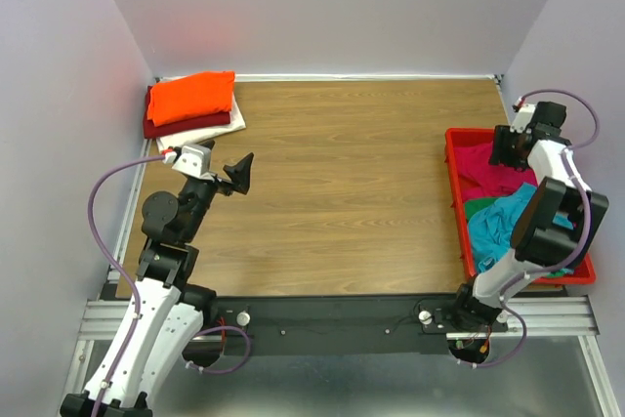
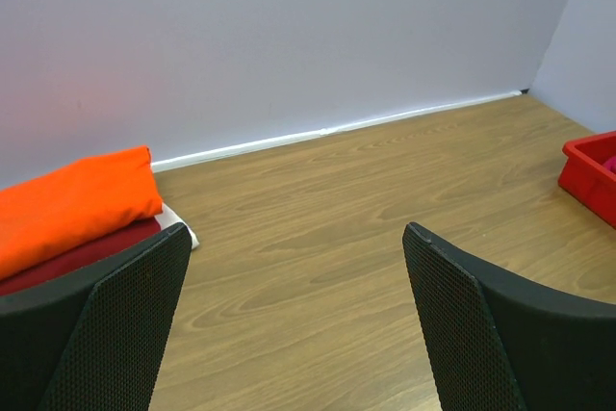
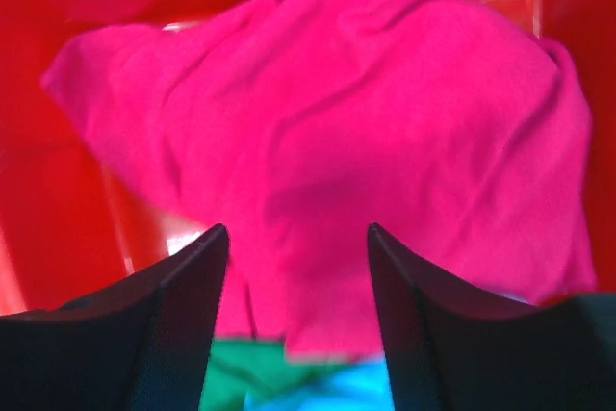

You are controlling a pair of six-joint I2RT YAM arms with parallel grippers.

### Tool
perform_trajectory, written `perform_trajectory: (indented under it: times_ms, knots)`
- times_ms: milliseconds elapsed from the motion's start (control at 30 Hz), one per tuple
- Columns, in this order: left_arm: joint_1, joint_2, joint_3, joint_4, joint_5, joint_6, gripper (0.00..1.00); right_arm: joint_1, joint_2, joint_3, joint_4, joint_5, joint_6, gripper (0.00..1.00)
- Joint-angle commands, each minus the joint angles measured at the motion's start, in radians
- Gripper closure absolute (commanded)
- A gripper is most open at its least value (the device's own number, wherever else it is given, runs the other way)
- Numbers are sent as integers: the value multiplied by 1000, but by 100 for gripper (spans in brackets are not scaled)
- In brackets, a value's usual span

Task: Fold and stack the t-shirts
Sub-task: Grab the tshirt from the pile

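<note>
Left claw [image 1: 237, 171] is wide open with nothing in it. It hangs above bare wood-grain tabletop [image 1: 342, 173], in from the left edge.

Ahead of it in the far left corner sits the folded pile. The bright orange folded t-shirt [image 1: 192, 95] is on top, and the dark red folded t-shirt [image 1: 154, 126] is under it. The cream folded t-shirt [image 1: 217, 128] is at the bottom, showing only as an edge. Nothing stands between that claw and the pile.

Over at the right edge is the red plastic tray [image 1: 455, 183], with my right arm bent over it. That arm covers much of the tray's near half in the overhead view.

Right claw [image 3: 295, 230] is down inside the tray. Its two black fingers [image 3: 183, 315] are partly apart, straddling the crumpled pink-red cloth t-shirt [image 3: 385, 122].

I see no cloth pinched between them. Whether the tips touch the fabric, I can't tell, as the wrist picture is blurred.

That pink shirt fills the tray's far end. Below it a scrap of green cloth t-shirt [image 3: 241, 372] and a bit of teal cloth t-shirt [image 3: 327, 394] peek out, cut off by the frame.

From above, the teal one is bunched towards the near end with the green beside it. Both are partly hidden by the arm.
</note>
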Motion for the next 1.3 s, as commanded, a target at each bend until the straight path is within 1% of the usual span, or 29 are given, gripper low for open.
perform_trajectory:
  times_ms: [0, 67, 167, 267, 300, 333, 400, 433, 500, 533, 567, 633, 733, 900, 1033, 1167, 1267]
  knots:
    - [-11, -18, -7, 16, 5, 12, 2, -6, 125, 97, 9, 4, 0, 37]
    - [-12, -21, -7, 16, 2, 12, 2, -6, 191, 122, 12, 1, -1, 38]
    - [-15, -21, -7, 16, 2, 12, 2, -6, 242, 162, 12, -10, 11, 39]
    - [-15, -19, -7, 18, 2, 12, 2, -5, 300, 177, 11, -16, 20, 46]
    - [-18, -21, -7, 16, 2, 14, 2, -5, 311, 176, 11, -17, 19, 50]
    - [-17, -19, -7, 16, 1, 14, 2, -5, 320, 171, 11, -16, 16, 57]
    - [-17, -21, -7, 16, 0, 14, 2, -5, 314, 147, 12, -20, 8, 66]
    - [-18, -19, -8, 16, -3, 14, 2, -5, 293, 139, 12, -25, -2, 77]
    - [-17, -13, -7, 16, -1, 14, 2, -5, 253, 105, 23, -39, -9, 87]
    - [-18, -13, -7, 16, -1, 17, 2, -5, 195, 93, 28, -40, -10, 94]
    - [-17, -13, -7, 16, 0, 17, 2, -5, 167, 82, 31, -48, -10, 97]
    - [-18, -13, -7, 15, -3, 17, 2, -5, 72, 50, 31, -71, -18, 99]
    - [-18, -16, -7, 15, -9, 18, 2, -5, -29, 6, 28, -109, -15, 99]
    - [-18, -13, -7, 15, -12, 18, 2, -5, -251, -21, -18, -247, -23, 99]
    - [-18, -10, -5, 15, -12, 20, 2, -3, -319, 65, -112, -381, -16, 99]
    - [-18, -10, -5, 15, -10, 22, 2, 6, -362, 149, -193, -460, -16, 99]
    - [-18, -10, -5, 15, -10, 23, 2, 17, -371, 258, -254, -517, -18, 99]
